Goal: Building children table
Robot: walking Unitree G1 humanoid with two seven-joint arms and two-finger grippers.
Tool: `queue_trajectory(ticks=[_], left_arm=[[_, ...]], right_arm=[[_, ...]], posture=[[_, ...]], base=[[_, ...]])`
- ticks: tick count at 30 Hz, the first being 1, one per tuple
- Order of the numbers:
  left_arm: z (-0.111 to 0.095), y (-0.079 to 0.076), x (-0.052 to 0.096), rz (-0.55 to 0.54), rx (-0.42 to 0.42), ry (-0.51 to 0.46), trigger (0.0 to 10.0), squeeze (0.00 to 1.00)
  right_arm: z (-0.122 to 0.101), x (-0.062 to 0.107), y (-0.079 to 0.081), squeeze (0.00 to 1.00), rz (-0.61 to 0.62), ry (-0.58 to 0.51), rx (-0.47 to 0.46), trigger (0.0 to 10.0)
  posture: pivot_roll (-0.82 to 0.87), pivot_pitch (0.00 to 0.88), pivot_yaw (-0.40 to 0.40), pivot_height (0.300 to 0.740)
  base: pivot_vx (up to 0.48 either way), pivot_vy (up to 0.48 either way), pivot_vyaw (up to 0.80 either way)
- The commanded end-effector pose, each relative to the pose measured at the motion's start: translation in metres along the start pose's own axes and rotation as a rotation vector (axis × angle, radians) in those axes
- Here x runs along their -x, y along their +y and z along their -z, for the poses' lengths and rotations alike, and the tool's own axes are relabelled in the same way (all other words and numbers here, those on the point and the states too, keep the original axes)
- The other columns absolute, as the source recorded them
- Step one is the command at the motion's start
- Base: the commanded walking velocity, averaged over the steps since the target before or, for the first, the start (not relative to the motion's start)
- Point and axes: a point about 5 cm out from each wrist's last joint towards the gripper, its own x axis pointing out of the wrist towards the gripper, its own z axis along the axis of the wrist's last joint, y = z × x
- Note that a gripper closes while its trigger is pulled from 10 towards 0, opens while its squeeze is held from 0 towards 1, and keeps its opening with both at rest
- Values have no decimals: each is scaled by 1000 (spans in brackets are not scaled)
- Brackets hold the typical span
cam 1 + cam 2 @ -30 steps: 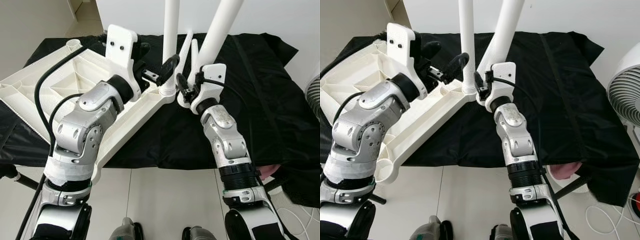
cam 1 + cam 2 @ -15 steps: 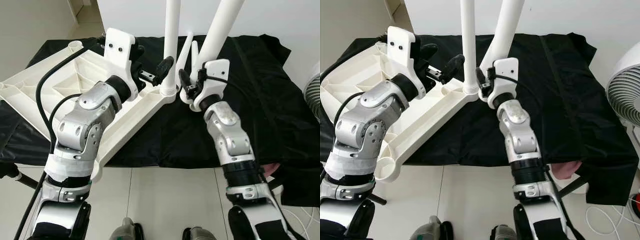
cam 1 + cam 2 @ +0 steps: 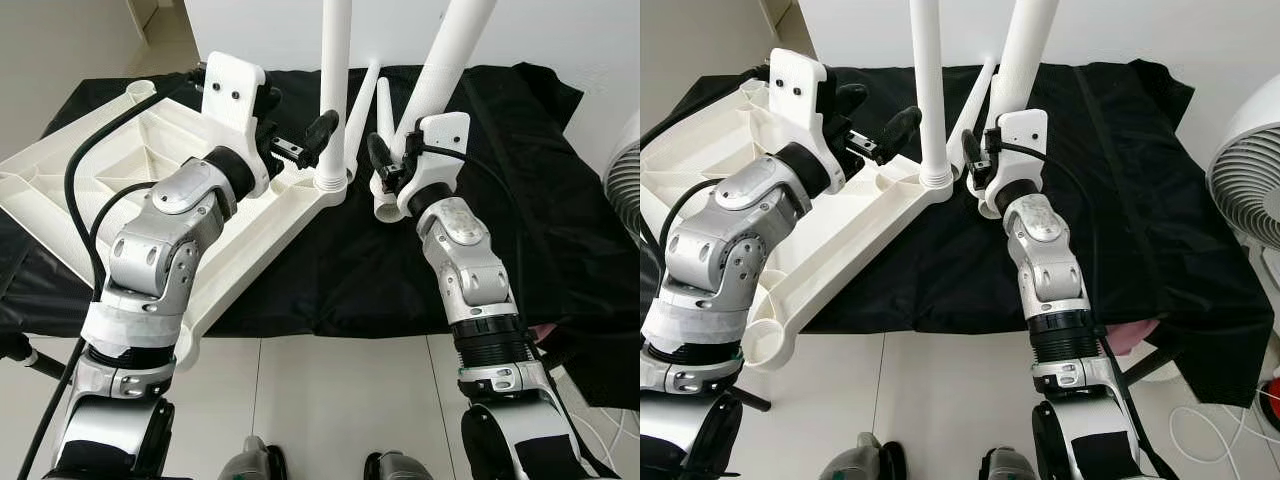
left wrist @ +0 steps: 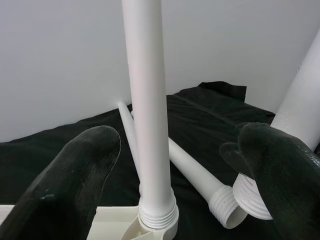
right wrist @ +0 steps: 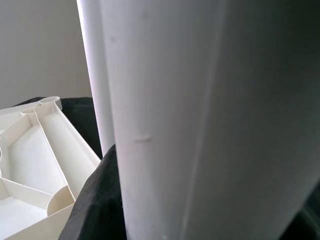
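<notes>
Right gripper [image 3: 385,165] clamped on smooth white leg [image 3: 455,45]; left gripper [image 3: 300,140] agape beside upright leg [image 3: 333,90].

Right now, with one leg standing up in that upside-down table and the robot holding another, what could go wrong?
The right gripper holds a second white leg tilted, close to the upright leg; swinging it could knock that one askew. The left gripper is open around the upright leg without clamping it, so a bump might loosen it in its socket. Two spare legs lie on the black cloth just behind and could roll if nudged.
</notes>
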Motion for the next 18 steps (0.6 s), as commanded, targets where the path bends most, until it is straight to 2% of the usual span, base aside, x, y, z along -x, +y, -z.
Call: queue_trajectory(ticks=[1, 9, 18], left_arm=[[0, -3, 0, 50, -17, -3, 10000, 0], [-1, -6, -2, 73, -42, -5, 10000, 0], [2, -2, 8, 77, -77, 26, 10000, 0]], right_arm=[[-6, -3, 5, 0, -28, -24, 11, 10000], [-9, -5, 4, 0, -31, -37, 24, 10000], [-7, -4, 6, 0, -26, -33, 14, 10000]], posture=[[-97, 159, 101, 740], [-50, 162, 113, 740], [-28, 177, 114, 740]], base=[[0, 0, 0], [0, 0, 0], [0, 0, 0]])
